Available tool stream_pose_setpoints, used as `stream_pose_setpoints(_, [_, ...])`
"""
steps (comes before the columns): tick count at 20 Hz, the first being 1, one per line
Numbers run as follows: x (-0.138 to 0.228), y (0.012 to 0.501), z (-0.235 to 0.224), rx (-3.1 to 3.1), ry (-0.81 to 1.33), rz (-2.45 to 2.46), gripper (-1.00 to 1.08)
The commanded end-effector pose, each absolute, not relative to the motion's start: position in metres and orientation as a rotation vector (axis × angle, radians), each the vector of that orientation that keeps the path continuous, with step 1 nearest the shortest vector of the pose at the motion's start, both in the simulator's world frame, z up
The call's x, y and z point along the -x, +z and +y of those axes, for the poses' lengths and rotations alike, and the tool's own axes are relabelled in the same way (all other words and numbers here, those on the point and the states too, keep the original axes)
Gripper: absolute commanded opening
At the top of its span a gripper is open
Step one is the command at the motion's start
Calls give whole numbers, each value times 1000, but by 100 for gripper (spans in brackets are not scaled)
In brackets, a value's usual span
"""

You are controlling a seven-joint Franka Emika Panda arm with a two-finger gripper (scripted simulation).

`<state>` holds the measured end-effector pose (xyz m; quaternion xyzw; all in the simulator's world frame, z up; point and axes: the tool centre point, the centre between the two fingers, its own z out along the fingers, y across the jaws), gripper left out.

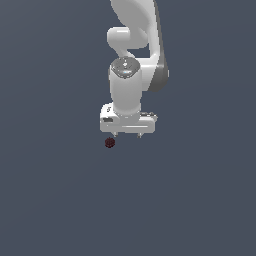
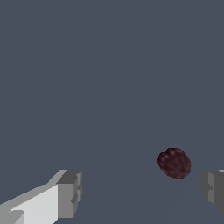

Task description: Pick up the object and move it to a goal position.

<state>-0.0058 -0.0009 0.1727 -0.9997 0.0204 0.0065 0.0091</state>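
The white Franka Panda arm comes down from the top of the exterior view, its rounded upper links folding over a grey-sided joint and ending in a thick vertical wrist segment that points straight down at the flat slate-grey floor. Below that wrist sits the broad white gripper, its hand block held level and its two short fingers pointing downward. The jaws stand spread wide with nothing between them: in the wrist view one grey-tipped white finger shows at one side of the frame and the grey tip of the other finger at the opposite edge, with the floor and the dark lump lying on it seen through the gap. The tiny dark red-maroon, roundish, bumpy lump lies on the floor, just below and slightly to the exterior view's left of the nearer finger. In the wrist view the same lump appears close to one fingertip but apart from it, not touched by either finger. The gripper looks to hang just above the floor, though the plain surface gives little to judge its height by.
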Motion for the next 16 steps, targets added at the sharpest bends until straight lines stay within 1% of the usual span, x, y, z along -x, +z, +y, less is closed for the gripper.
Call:
stream_pose_setpoints(1, [6,173,-1,3123,20,64,100])
stream_pose_setpoints(9, [12,181,-22,3128,38,80,100])
stream_pose_setpoints(16, [13,181,-22,3128,38,88,100])
